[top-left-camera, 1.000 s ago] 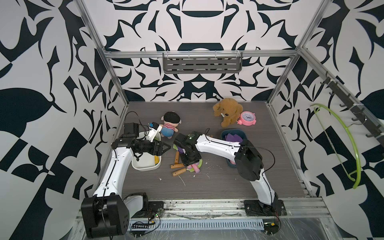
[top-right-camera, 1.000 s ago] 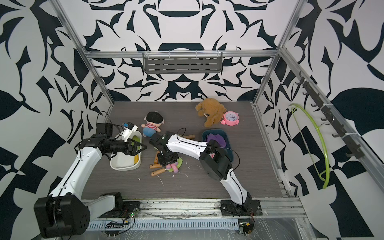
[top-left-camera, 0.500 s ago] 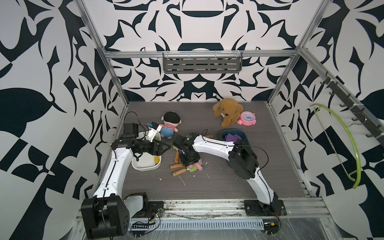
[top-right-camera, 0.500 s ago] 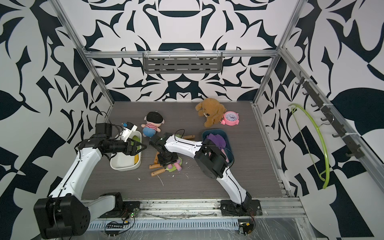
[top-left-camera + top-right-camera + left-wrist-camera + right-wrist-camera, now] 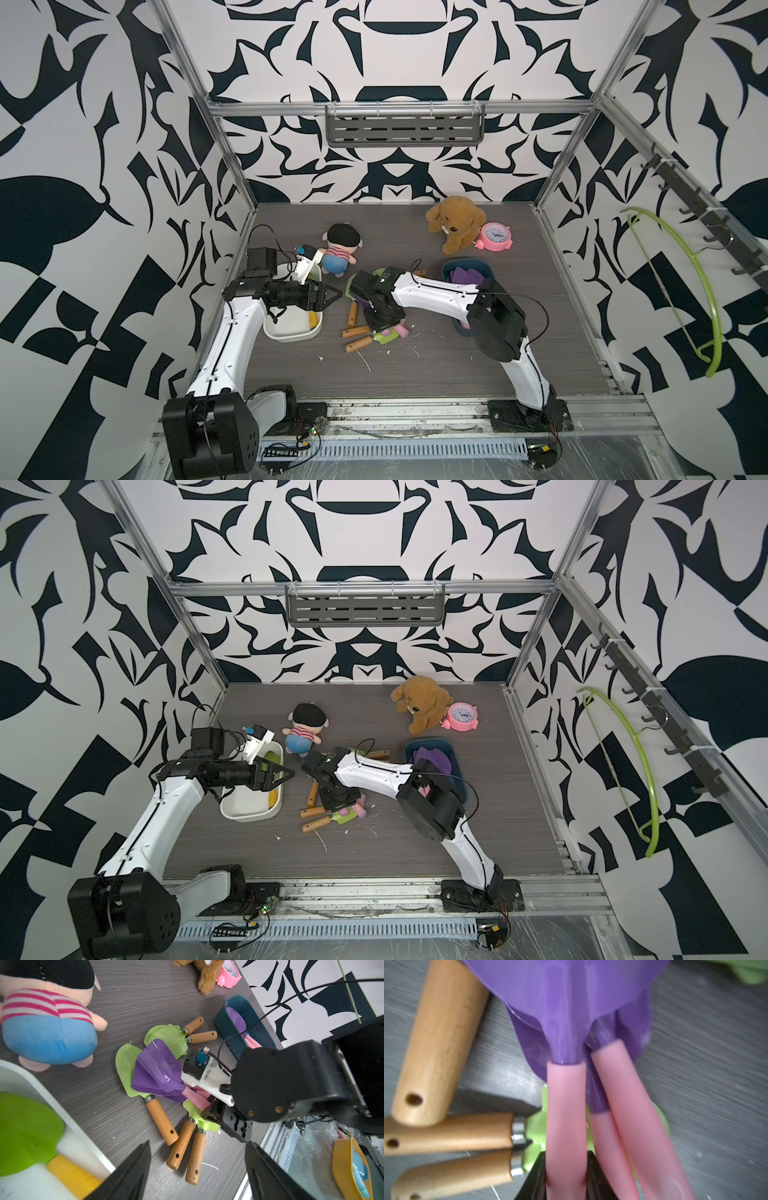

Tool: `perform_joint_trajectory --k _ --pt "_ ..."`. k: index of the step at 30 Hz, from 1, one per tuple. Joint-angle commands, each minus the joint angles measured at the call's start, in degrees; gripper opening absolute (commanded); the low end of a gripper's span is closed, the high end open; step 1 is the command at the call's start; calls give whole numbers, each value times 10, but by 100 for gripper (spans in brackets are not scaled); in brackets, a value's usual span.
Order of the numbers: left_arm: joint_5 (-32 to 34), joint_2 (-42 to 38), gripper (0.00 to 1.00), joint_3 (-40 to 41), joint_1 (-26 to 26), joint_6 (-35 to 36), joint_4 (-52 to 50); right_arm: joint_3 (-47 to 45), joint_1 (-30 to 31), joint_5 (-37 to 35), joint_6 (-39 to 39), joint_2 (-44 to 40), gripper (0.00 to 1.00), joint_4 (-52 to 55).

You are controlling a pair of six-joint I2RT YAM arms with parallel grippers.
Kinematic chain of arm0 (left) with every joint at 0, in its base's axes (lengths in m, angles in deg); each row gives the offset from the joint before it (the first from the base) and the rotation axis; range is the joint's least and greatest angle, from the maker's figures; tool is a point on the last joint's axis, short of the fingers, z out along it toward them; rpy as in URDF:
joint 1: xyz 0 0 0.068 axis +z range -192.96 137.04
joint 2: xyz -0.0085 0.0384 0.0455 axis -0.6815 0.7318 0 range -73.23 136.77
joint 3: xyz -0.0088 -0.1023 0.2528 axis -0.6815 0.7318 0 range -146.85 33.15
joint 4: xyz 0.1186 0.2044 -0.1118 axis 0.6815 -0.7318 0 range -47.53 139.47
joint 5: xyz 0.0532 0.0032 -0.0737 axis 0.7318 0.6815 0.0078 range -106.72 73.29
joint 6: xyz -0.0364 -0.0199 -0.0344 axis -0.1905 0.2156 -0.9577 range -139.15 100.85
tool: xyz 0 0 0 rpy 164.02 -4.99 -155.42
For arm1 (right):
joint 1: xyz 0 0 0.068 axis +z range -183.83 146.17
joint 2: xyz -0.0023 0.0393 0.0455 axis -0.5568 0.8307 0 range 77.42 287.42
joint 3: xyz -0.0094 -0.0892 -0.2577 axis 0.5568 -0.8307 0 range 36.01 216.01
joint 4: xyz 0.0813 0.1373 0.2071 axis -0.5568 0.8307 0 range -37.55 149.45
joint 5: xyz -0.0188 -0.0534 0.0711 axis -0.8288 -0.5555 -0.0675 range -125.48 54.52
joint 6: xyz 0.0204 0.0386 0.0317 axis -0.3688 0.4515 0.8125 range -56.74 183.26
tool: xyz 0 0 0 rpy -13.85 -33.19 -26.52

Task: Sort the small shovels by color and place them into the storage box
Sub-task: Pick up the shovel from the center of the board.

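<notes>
Shovels (image 5: 357, 332) between tub (image 5: 291, 337) and bin (image 5: 448, 268)

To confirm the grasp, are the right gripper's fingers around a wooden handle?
No, the right gripper flanks the pink handle of a purple shovel.

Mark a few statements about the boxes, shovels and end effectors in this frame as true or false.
1. The white rectangular plastic box holds a green shovel with a yellow handle. True.
2. The left end effector is clamped shut. False: its jaws stand open, holding nothing.
3. The dark blue oval plastic box holds green shovels. False: purple blades show inside it.
4. The right end effector pinches the pink handle of a purple plastic shovel. True.
</notes>
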Motion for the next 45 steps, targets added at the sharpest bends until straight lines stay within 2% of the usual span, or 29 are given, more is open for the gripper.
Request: perform_joint_trajectory --k 1,7,13,19,21,24,30,33,35,38,42,45 --pt "-40 5 78 7 3 -41 30 -33 2 -50 -10 -89 15 -39" --pt "-82 19 76 14 -4 -134 96 -103 33 -77 -57 -165 12 -104" --pt "-89 35 75 18 -36 -167 120 -157 57 -87 -91 -220 12 -179" --pt "-102 60 70 14 -50 -215 155 -173 74 -92 -118 -239 12 -209" --pt "-99 69 65 8 -52 -226 159 -175 81 -97 -124 -242 12 -212" --pt "-103 91 52 -2 -57 -233 160 -175 87 -100 -131 -242 12 -213" --pt "-115 91 17 -7 -59 -233 160 -176 91 -123 -140 -249 14 -213" --pt "-108 83 1 -4 -59 -223 155 -178 91 -133 -148 -264 25 -215" --pt "-103 78 0 -2 -59 -221 154 -176 91 -127 -159 -277 32 -215" --pt "-110 78 0 5 -59 -246 164 -170 90 -112 -180 -292 38 -213" --pt "-136 81 0 26 -59 -365 231 -161 85 -68 -198 -308 40 -218" --pt "-141 89 0 39 -59 -454 268 -151 72 -65 -196 -311 40 -204"
